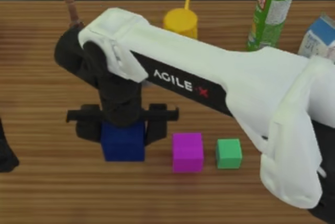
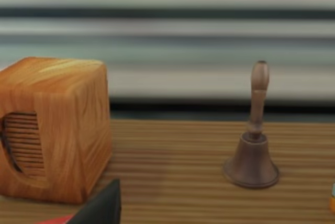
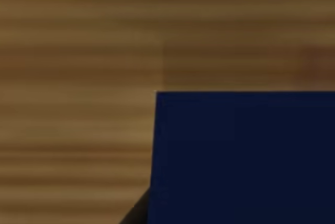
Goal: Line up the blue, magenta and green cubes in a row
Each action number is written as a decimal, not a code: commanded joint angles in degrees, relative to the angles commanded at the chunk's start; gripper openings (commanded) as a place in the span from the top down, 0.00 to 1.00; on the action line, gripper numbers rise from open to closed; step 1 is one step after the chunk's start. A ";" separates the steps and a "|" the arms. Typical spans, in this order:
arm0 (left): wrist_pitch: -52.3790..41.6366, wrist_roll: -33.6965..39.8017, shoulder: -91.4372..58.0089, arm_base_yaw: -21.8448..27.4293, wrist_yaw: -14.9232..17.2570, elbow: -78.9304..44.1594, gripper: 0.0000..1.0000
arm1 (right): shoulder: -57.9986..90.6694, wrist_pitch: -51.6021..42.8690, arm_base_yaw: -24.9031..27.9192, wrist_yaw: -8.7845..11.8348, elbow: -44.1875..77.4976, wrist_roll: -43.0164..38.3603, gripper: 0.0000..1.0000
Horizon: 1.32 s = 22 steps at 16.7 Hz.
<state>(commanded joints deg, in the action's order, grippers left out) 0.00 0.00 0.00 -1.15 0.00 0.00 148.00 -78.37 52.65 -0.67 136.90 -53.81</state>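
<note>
The blue cube [image 1: 123,141] rests on the table, left of centre and toward the front. My right gripper [image 1: 123,124] reaches down over it with one black finger pressed against each side, shut on it. In the right wrist view the blue cube [image 3: 243,156] fills the lower right of the frame, with a dark finger [image 3: 137,214] against its edge. The magenta cube [image 1: 187,152] stands just right of the blue one, and the green cube [image 1: 229,153] sits right of the magenta one, all roughly in one row. My left gripper [image 1: 5,156] is parked at the table's left edge, one finger [image 2: 104,205] showing, open.
Along the back stand a brown hand bell [image 1: 70,7], a yellow bell-shaped object [image 1: 180,21], a green canister [image 1: 272,9] and a carton [image 1: 319,38]. The left wrist view shows a wooden box [image 2: 52,130] and the brown bell [image 2: 252,156].
</note>
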 joint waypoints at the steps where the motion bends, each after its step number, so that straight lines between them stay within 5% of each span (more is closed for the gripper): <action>1: 0.00 0.00 0.00 0.00 0.00 0.00 0.00 | 0.03 2.35 0.06 0.00 -2.47 -0.03 1.00; 9: 0.00 0.00 0.00 0.00 0.00 0.00 0.00 | 0.27 9.53 0.41 -0.03 -9.72 -0.09 1.00; 22: 0.00 0.00 0.00 0.00 0.00 0.00 0.00 | 0.27 9.53 0.41 -0.03 -9.72 -0.09 0.02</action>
<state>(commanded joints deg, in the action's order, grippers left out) 0.00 0.00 0.00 -1.15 0.00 0.00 148.27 -68.84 53.06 -0.70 127.18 -53.90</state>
